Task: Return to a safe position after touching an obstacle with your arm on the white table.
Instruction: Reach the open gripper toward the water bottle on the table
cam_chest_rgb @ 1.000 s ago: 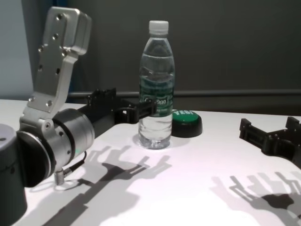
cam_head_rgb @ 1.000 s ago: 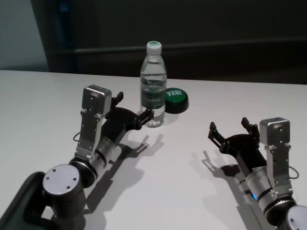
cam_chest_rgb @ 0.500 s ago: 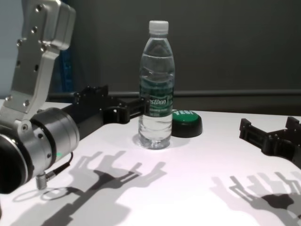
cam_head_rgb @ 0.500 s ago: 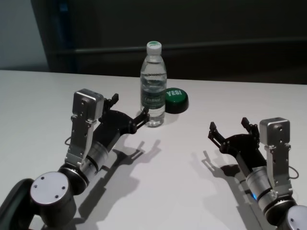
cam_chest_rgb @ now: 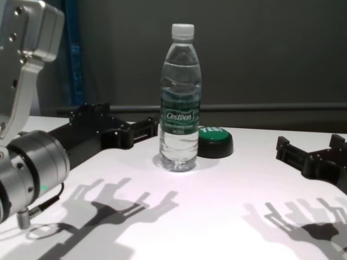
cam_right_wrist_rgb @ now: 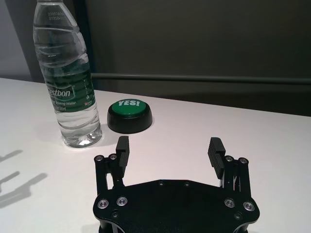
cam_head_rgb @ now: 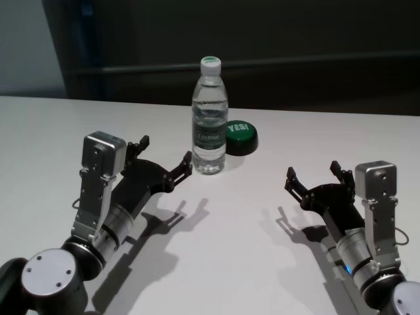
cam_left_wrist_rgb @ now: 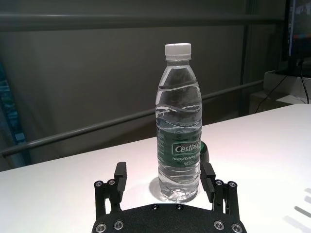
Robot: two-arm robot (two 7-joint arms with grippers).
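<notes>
The obstacle, a clear water bottle (cam_head_rgb: 209,125) with a white cap and dark green label, stands upright on the white table (cam_head_rgb: 249,223) at the back middle. My left gripper (cam_head_rgb: 166,149) is open and empty, low over the table just left of the bottle, its nearer fingertip a small gap from it. In the left wrist view the bottle (cam_left_wrist_rgb: 179,145) stands just beyond the open fingers (cam_left_wrist_rgb: 120,171). My right gripper (cam_head_rgb: 312,169) is open and empty at the right, well away from the bottle. The bottle also shows in the chest view (cam_chest_rgb: 180,103).
A low round green button (cam_head_rgb: 240,134) on a black base sits just right of the bottle, almost touching it. It shows ahead of my right gripper (cam_right_wrist_rgb: 169,144) in the right wrist view (cam_right_wrist_rgb: 129,114). A dark wall lies behind the table's far edge.
My left arm has drawn back to the left and toward my body. Its fingertip, which was against the bottle, is now off it. The bottle still stands in place. The right arm has not moved.
</notes>
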